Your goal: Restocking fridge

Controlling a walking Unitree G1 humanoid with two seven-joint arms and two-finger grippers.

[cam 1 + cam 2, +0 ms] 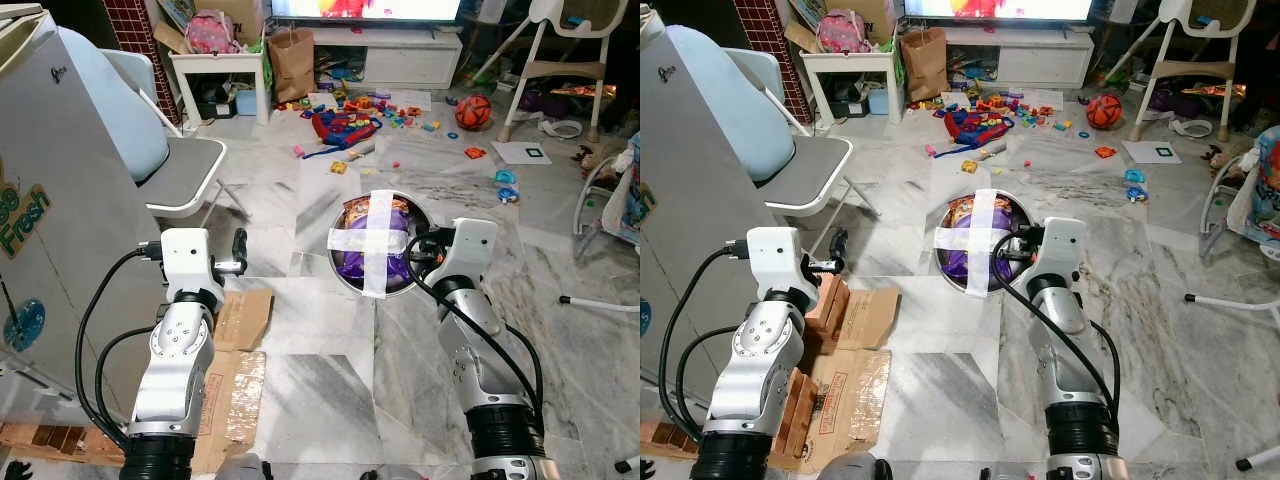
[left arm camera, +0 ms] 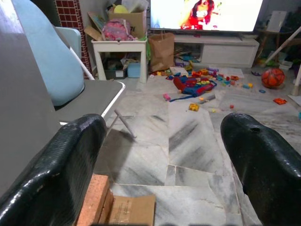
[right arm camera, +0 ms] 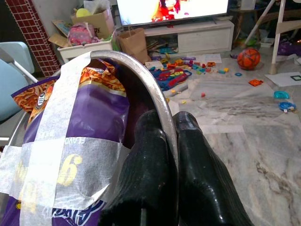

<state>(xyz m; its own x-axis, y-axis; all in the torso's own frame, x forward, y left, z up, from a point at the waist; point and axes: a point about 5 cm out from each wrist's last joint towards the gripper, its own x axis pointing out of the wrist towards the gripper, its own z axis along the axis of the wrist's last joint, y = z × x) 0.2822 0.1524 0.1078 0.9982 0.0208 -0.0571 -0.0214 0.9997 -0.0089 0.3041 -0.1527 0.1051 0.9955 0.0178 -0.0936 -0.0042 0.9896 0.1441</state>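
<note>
Two black fingers of the right gripper [image 3: 171,155] pinch the bowl [image 3: 155,89] rim at three o'clock; left gripper [image 2: 164,160] gapes over marble floor [image 1: 330,390].

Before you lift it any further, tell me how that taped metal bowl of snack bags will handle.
The metal bowl looks stiff, so it should keep its shape. The right gripper pinches only one side of the thin rim, so the bowl may tilt or slip. The snack bags look light, and the white tape cross probably keeps them in.
</note>
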